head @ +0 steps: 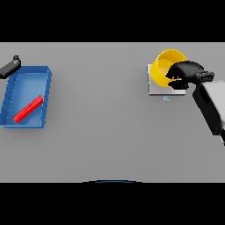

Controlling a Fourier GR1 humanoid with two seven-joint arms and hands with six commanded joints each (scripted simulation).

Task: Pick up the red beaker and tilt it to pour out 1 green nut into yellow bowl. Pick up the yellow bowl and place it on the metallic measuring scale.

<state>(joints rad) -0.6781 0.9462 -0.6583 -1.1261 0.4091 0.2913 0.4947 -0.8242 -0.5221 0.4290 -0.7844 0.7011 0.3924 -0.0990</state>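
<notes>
Yellow bowl (163, 66), round and deep with a bright plastic look, is at the far right of the wide grey table (101, 132), which fills the whole view. It is held tilted just over the flat, pale metallic measuring scale (154, 90), a square plate whose near and left edges show beneath it; a small bluish display mark sits at the scale's near edge. The bowl's open mouth faces up and somewhat toward the viewer, and its inside is hard to read, so whether a nut lies in it cannot be told.

Next in size is the blue rectangular tray (46, 94), far off on the left side of the table, well apart from the bowl and scale. Inside it lies the red beaker (28, 109), seen as a long red shape stretched on its side, slanting from the tray's near left toward its middle right.

Coming in from the right edge, the white and grey right arm ends in the dark right hand (186, 72), whose fingers are curled round the right side of the bowl's rim, grasping it.

Smallest, the dark left hand (10, 67) shows at the far left edge, just beyond the tray's far left corner; how its fingers are set cannot be told.
</notes>
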